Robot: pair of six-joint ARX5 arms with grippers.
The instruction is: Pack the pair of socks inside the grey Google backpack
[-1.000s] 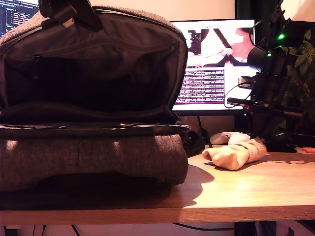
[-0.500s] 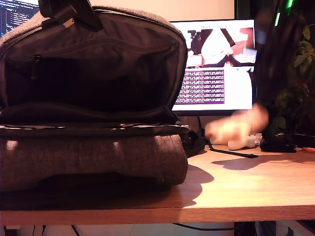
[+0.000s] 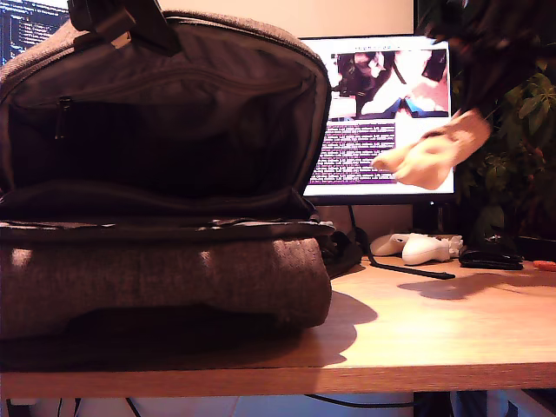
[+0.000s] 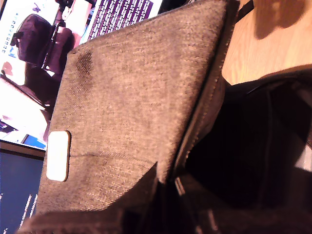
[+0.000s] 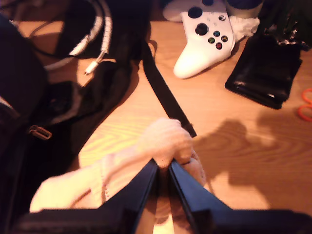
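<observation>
The grey Google backpack [image 3: 165, 269] lies on the desk at the exterior view's left, its flap raised and the dark inside showing. A black gripper [image 3: 117, 22], my first, holds the flap's top edge. The first wrist view looks down the flap's grey fabric [image 4: 136, 97] with its pale patch [image 4: 58, 155]; no fingers are clear there. The pair of socks [image 3: 434, 156] hangs in the air in front of the monitor, to the exterior view's right of the backpack. My second gripper [image 5: 163, 166] is shut on the cream socks [image 5: 161, 141], high above the desk.
A white game controller [image 3: 426, 249] and a black wallet [image 3: 491, 259] lie at the back of the wooden desk [image 3: 434, 330]. A black strap [image 5: 165, 95] trails from the backpack. A lit monitor [image 3: 382, 87] and a plant [image 3: 521, 148] stand behind. White cables [image 5: 92, 44] lie beside the backpack.
My second gripper has lifted the socks off the desk, up in front of the monitor. The backpack and its held flap have not moved.
</observation>
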